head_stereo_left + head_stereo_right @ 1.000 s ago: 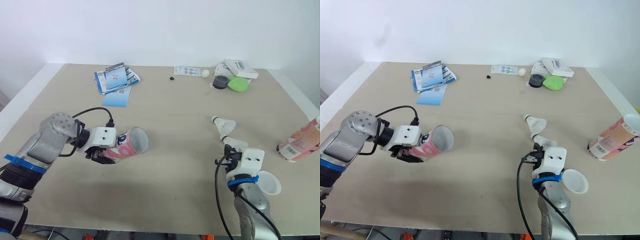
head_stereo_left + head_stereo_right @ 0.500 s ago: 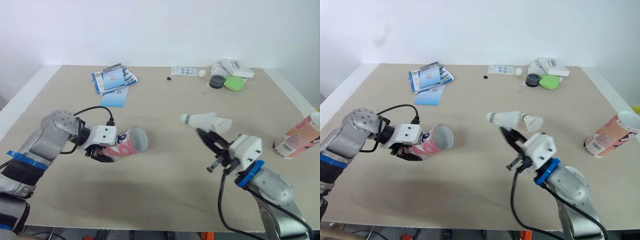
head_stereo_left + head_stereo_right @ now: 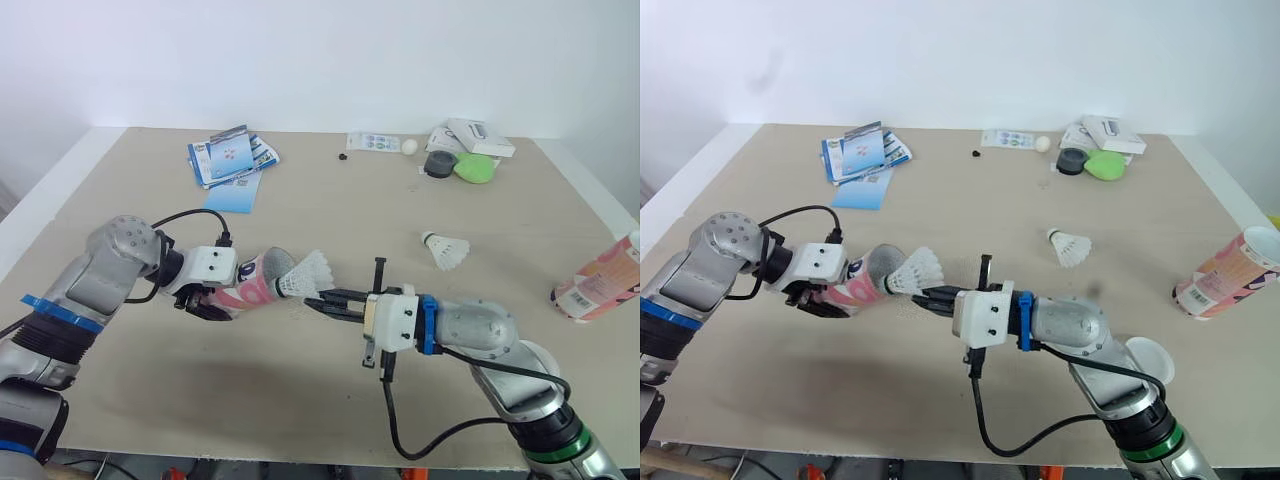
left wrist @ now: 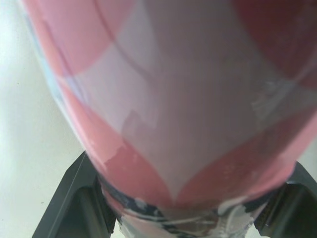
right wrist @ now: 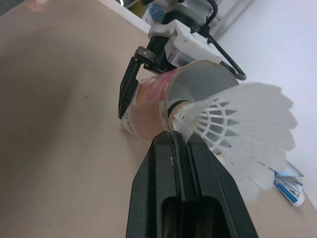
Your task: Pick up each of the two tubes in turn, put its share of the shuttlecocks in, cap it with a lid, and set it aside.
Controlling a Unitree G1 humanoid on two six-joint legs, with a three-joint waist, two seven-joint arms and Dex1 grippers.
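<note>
Now: shuttlecock (image 3: 308, 273) at the tube (image 3: 255, 290) mouth

Closed tight on the shuttlecock's feathers, the right pincer (image 3: 318, 297) keeps the cork just at the rim of the open mouth, feathers fanned toward 1 o'clock. The left pincer (image 3: 215, 302) is clamped round the pink tube's lower body, keeping it nearly level with its mouth facing 3 o'clock. On the desk (image 3: 330, 210), a second shuttlecock (image 3: 446, 250) lies on its side toward 2 o'clock, well apart. A second tube (image 3: 1225, 275) is at the 3 o'clock edge. A white lid (image 3: 1148, 362) sits toward 4 o'clock, partly hidden by the right arm. Leaflets (image 3: 230, 160) and a green object (image 3: 477, 167) lie near the 12 o'clock edge.
</note>
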